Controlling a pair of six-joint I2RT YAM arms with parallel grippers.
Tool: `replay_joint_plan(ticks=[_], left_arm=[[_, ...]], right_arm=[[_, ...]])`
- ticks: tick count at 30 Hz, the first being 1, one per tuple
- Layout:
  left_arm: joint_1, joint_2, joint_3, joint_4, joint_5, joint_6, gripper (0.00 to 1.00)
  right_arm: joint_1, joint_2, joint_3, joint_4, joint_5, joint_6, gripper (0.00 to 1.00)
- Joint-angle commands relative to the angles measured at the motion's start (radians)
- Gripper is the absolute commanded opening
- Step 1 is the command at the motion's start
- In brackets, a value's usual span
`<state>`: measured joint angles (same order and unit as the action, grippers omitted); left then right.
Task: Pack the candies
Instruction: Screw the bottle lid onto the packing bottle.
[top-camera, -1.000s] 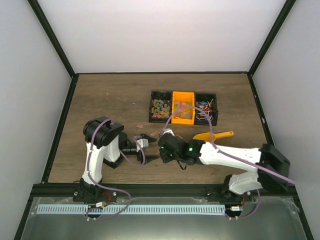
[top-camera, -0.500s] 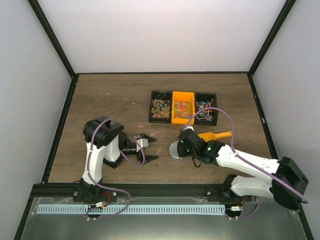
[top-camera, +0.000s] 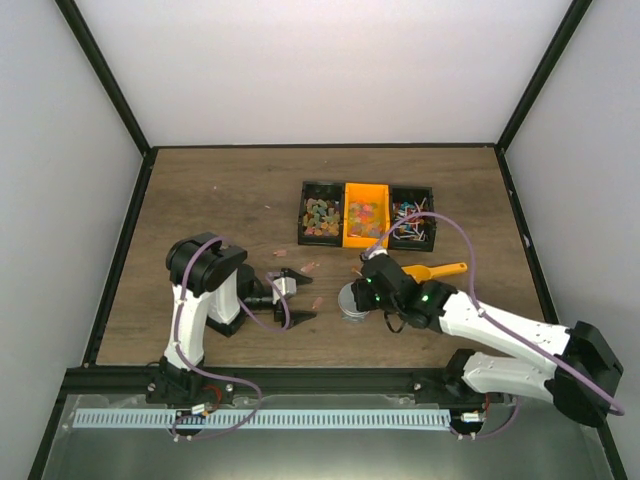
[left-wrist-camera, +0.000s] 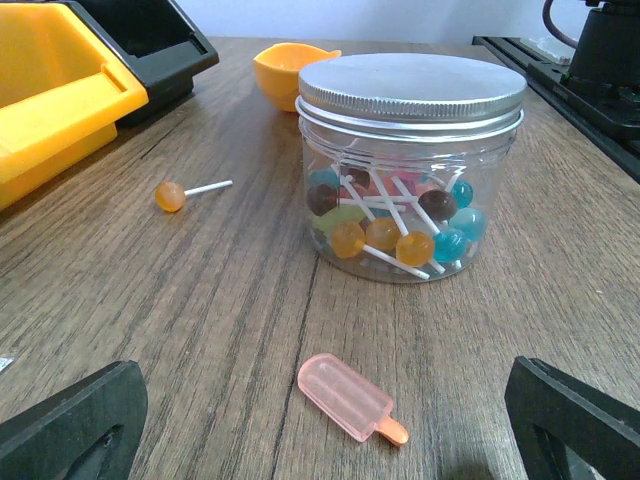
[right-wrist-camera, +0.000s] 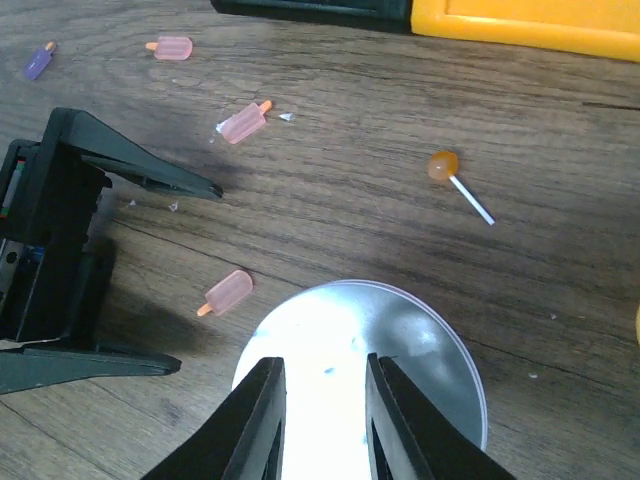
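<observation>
On the wooden desk (top-camera: 200, 200) some candies (left-wrist-camera: 385, 235) are packed in the lidded jar (left-wrist-camera: 410, 170), so, it seems, the right end effector (right-wrist-camera: 322, 375) is held above it barely parted and empty, and the left end effector (left-wrist-camera: 322, 410) wide open.

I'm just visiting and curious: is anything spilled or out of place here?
Yes: candies lie loose on the table beside the lidded jar: an orange lollipop, a pink popsicle-shaped sweet, and more pink ones farther off. They look spilled rather than packed.
</observation>
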<state>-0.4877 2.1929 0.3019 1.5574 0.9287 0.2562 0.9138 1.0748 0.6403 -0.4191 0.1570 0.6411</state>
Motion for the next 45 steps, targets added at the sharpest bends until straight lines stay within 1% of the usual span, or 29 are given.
replay_joint_plan(ticks=[1, 6, 9, 11, 12, 14, 16, 19, 24, 25, 29, 33, 38, 42, 45], left_arm=[[0.031, 0.174, -0.064, 0.216, -0.067, -0.21, 1.0], [0.03, 0.172, -0.05, 0.216, -0.065, -0.229, 1.0], [0.026, 0.163, -0.048, 0.216, -0.075, -0.238, 1.0], [0.015, 0.153, -0.054, 0.216, -0.122, -0.229, 1.0], [0.007, 0.149, -0.058, 0.216, -0.162, -0.217, 1.0], [-0.003, 0.14, -0.061, 0.216, -0.181, -0.214, 1.0], [-0.012, 0.131, -0.057, 0.215, -0.183, -0.227, 1.0], [-0.03, 0.123, -0.051, 0.216, -0.2, -0.23, 1.0], [-0.043, 0.115, -0.05, 0.216, -0.205, -0.235, 1.0], [-0.044, 0.116, -0.052, 0.216, -0.206, -0.235, 1.0], [-0.046, 0.126, -0.052, 0.216, -0.21, -0.23, 1.0], [-0.046, 0.131, -0.046, 0.216, -0.209, -0.23, 1.0], [-0.046, 0.138, -0.041, 0.216, -0.205, -0.232, 1.0], [-0.046, 0.146, -0.041, 0.216, -0.202, -0.232, 1.0], [-0.046, 0.153, -0.038, 0.215, -0.199, -0.233, 1.0]], right_arm=[[-0.004, 0.043, 0.044, 0.0, -0.01, -0.017, 0.24], [-0.004, 0.08, -0.046, 0.097, -0.046, 0.008, 0.24], [-0.004, 0.076, -0.056, 0.09, -0.043, 0.013, 0.24], [-0.004, 0.054, -0.044, 0.072, -0.026, 0.009, 0.25], [-0.004, 0.04, -0.033, 0.06, -0.017, 0.003, 0.27], [-0.004, 0.013, 0.001, 0.032, 0.006, -0.011, 0.35], [-0.005, 0.004, 0.029, -0.008, 0.038, -0.023, 0.49], [-0.007, 0.012, 0.046, -0.051, 0.067, -0.035, 0.64], [-0.007, 0.041, 0.054, -0.065, 0.004, -0.115, 0.97], [-0.007, 0.048, 0.059, -0.07, -0.012, -0.132, 1.0], [-0.007, 0.061, 0.078, -0.1, -0.067, -0.172, 1.0], [-0.007, 0.054, 0.067, -0.09, -0.104, -0.193, 0.99], [-0.007, 0.094, 0.065, -0.088, -0.142, -0.217, 0.98], [-0.007, 0.122, 0.078, -0.101, -0.12, -0.209, 0.95], [-0.007, 0.122, 0.087, -0.104, -0.099, -0.197, 0.91]])
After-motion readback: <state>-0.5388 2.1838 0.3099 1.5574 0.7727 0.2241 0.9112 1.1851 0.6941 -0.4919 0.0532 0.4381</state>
